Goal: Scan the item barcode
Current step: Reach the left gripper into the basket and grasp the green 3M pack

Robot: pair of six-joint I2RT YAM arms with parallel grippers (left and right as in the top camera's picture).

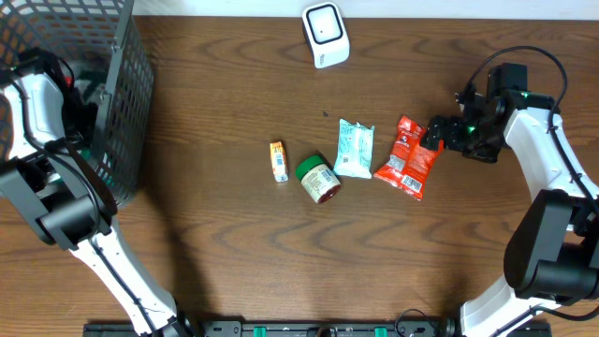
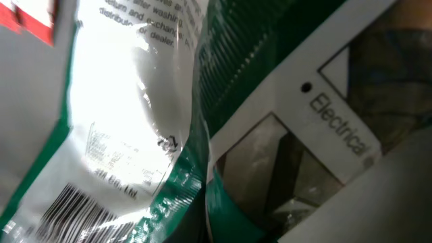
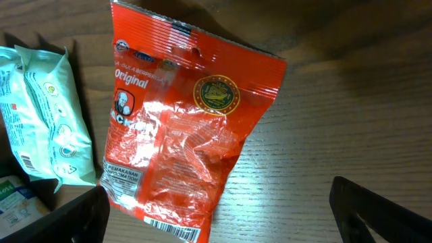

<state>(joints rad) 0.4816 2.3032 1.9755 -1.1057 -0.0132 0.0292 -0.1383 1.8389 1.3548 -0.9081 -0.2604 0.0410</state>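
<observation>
As far as I can judge, nothing has been scanned yet. The scanner (image 1: pixel 325 35) stands alone at the far edge of the counter (image 1: pixel 215 243) with no item held up to it.

On the robot's side of the scanner, four things lie flat in a loose row: a small orange box (image 1: pixel 279 161), a green-lidded jar (image 1: pixel 319 182), a pale green pack (image 1: pixel 354 150) and a red pouch (image 1: pixel 409 156).

Well off to the scanner's left is the wire basket (image 1: pixel 122 112), and I have the left arm (image 1: pixel 33 108) reaching into it. Its camera is pressed up against a green-and-white packet (image 2: pixel 115 135) with a barcode showing and "Electrical" printed on it. The left fingers are out of sight but closed right down; I cannot tell whether they have caught the packet. I take that packet as the item to scan, so lifting it, carrying it to the scanner and presenting the barcode all remain.

The right arm (image 1: pixel 533 150) bends in from the scanner's right with its wrist low. The right fingers (image 3: pixel 378 212) are spread wide and empty, hovering at the red pouch.
</observation>
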